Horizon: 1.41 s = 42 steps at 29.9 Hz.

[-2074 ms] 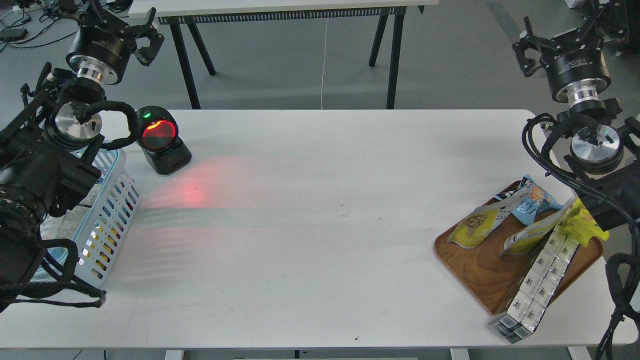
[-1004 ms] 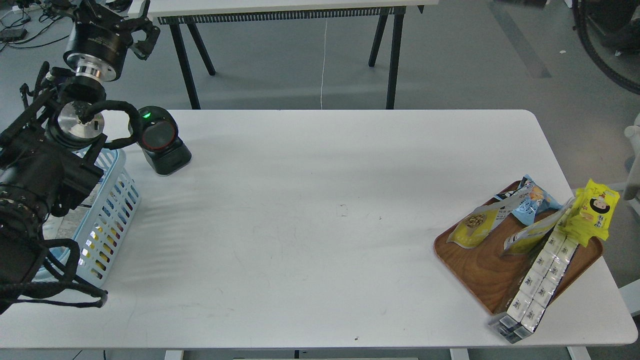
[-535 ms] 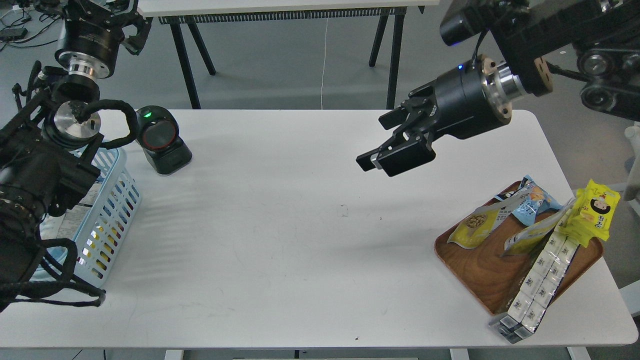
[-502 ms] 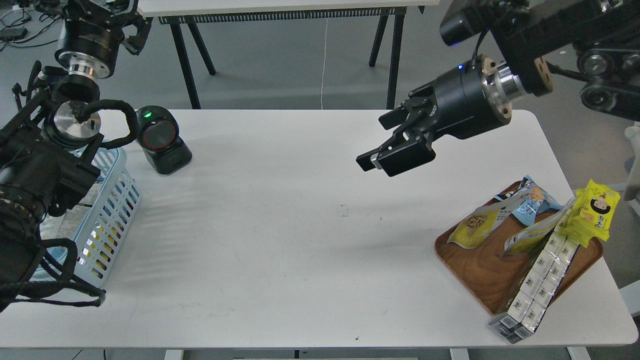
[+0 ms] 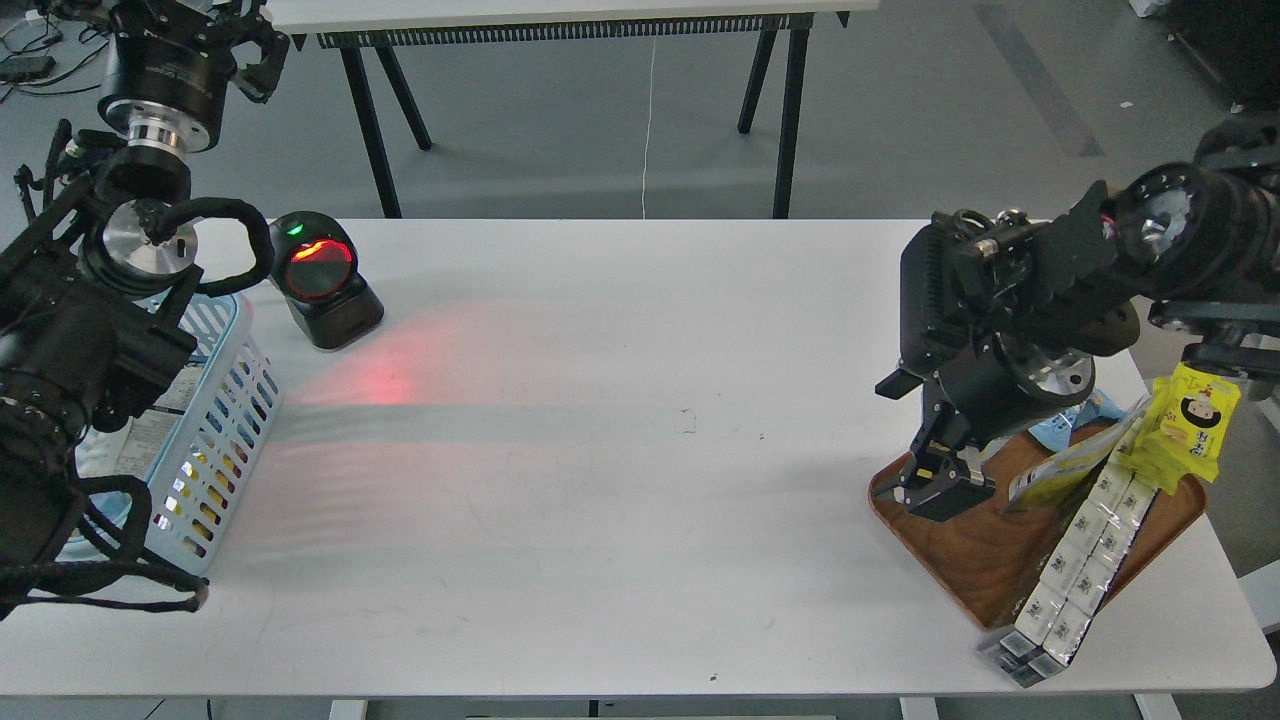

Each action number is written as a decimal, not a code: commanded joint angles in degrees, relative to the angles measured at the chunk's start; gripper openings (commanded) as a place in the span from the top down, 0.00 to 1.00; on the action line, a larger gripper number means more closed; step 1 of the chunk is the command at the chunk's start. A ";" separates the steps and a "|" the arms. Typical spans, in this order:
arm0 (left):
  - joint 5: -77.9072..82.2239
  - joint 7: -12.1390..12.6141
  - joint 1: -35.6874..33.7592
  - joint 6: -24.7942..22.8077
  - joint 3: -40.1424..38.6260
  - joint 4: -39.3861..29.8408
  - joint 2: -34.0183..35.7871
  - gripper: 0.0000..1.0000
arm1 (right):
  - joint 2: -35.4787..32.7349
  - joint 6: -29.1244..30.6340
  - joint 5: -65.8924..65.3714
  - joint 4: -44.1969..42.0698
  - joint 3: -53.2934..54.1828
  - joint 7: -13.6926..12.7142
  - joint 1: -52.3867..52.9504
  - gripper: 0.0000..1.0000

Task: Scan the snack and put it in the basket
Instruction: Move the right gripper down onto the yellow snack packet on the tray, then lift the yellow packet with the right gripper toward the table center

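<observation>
The snack pouch is hidden under my right gripper (image 5: 935, 488), which points down onto the left end of the brown wooden tray (image 5: 960, 560). Its dark fingers look wide apart. I cannot see whether they touch the pouch. The light blue basket (image 5: 225, 400) stands at the table's far left, partly behind my left arm, with a white printed pack inside. My left gripper (image 5: 205, 25) is raised at the top left, behind the basket, open and empty, partly cut off by the frame edge.
A black barcode scanner (image 5: 322, 278) stands right of the basket, its red window lit, casting a red glow on the table (image 5: 390, 380). The tray also holds a blue bag (image 5: 1098, 408), a bright yellow pack (image 5: 1185, 425), another yellow-white pouch (image 5: 1062, 465) and a strip of white boxes (image 5: 1075, 565).
My right arm has swung in from above and come down onto the tray's left end, covering the snack pouch. The scanner's red light has come on. My left gripper has risen slightly.
</observation>
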 commanded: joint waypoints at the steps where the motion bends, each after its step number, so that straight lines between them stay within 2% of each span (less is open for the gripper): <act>1: 0.00 -0.28 -0.05 0.00 -0.03 0.00 0.40 0.00 | -0.63 -0.04 -5.20 -2.41 -1.65 0.00 -2.60 0.08; 9: 0.00 -0.99 0.21 0.00 0.14 0.00 0.48 0.00 | 0.42 -0.22 -4.86 -12.43 -1.13 0.00 -7.35 0.09; 13: 0.00 -0.90 0.21 0.00 0.14 0.00 0.48 0.00 | 1.48 -1.01 -4.77 -15.07 -0.60 0.00 -8.23 0.16; 20: 0.00 -0.99 0.30 0.00 0.23 0.09 0.66 0.00 | 3.59 -3.56 -4.77 -17.10 -0.16 0.00 -9.47 0.49; 24: 0.00 -1.08 0.30 0.00 0.06 0.61 0.92 0.00 | 3.94 -3.56 -5.38 -17.27 -0.25 0.00 -9.47 0.63; 29: -0.09 -1.08 0.30 0.00 0.06 0.70 1.36 0.00 | 3.94 -3.64 -5.65 -17.19 -0.25 0.00 -9.29 0.96; 30: 0.00 -0.99 0.30 0.00 0.06 0.70 1.45 0.00 | 3.94 -3.73 -5.65 -17.19 -0.25 0.00 -9.29 0.99; 42: -1.41 -0.99 0.04 0.00 -0.03 0.70 2.68 0.00 | 2.71 -4.08 -5.21 -15.70 1.15 0.00 -7.10 1.00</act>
